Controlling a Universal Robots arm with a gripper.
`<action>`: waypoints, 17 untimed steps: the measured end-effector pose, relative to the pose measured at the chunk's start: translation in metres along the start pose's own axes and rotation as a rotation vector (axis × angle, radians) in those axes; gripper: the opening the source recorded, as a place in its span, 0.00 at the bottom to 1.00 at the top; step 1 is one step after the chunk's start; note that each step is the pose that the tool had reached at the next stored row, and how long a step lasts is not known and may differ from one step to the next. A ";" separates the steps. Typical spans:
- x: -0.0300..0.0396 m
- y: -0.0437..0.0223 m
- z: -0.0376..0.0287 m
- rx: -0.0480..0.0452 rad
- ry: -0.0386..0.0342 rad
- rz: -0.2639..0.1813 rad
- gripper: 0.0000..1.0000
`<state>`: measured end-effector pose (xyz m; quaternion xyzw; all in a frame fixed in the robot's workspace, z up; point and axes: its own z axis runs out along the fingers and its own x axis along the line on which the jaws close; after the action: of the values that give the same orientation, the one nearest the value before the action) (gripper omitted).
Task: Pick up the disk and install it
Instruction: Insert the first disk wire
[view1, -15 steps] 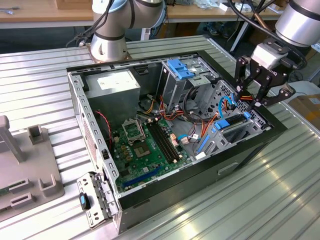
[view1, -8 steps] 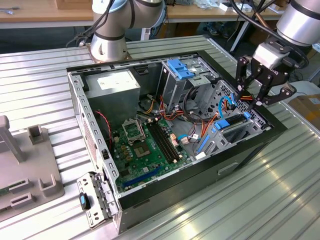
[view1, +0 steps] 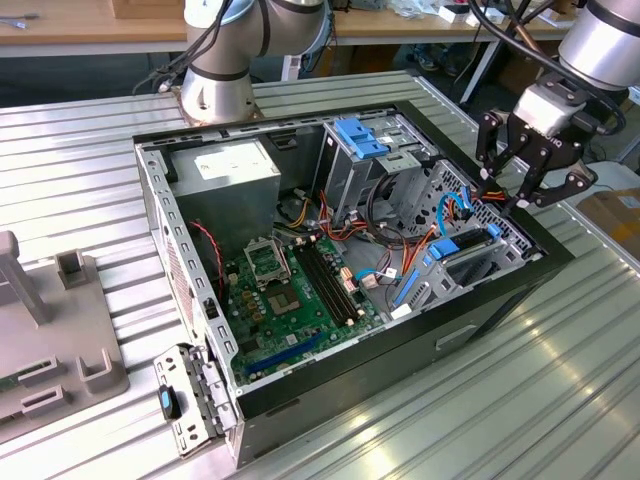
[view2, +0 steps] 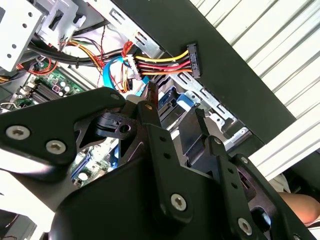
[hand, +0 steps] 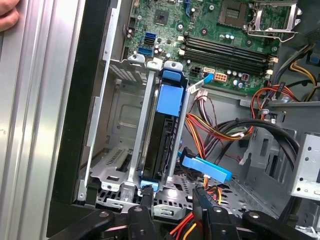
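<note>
The disk (hand: 162, 145) stands on edge inside the metal drive cage (hand: 117, 150), at the corner of the open computer case (view1: 500, 300). Its dark face is slotted between 2 silver rails and its blue frame (hand: 171, 95) shows at both ends. The gripper (view1: 505, 188) hangs over that same corner of the case, on the exterior view's right. Its 2 black fingers (hand: 147, 194) are spread apart with nothing between them. In the first wrist view one fingertip lies just beside the near blue end of the disk; whether it touches the frame is hard to say from this angle.

A bundle of red, yellow and orange cables (view2: 160, 64) ending in a black connector (view2: 194, 60) runs beside the cage. A flat blue plug (hand: 206, 167) lies close to the disk's side. Further into the case are the green motherboard (view1: 290, 290), a grey power supply with a white label (view1: 225, 165) and a light-blue bracket (view1: 362, 135) on top of another bay. The case rests on a ribbed metal table (view1: 560, 400), with a grey fixture (view1: 50, 340) well apart from it on the exterior view's left. A person's fingers (hand: 7, 15) show at the table's edge in the first wrist view.
</note>
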<state>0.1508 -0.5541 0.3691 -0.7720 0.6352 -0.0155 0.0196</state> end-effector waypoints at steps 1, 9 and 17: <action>0.0000 0.0000 0.0000 0.0000 0.0000 0.000 0.44; -0.0001 -0.0006 0.0000 0.0000 0.0000 -0.001 0.44; 0.0001 -0.0016 0.0001 0.0000 -0.0011 -0.022 0.44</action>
<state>0.1524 -0.5539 0.3691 -0.7788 0.6267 -0.0153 0.0198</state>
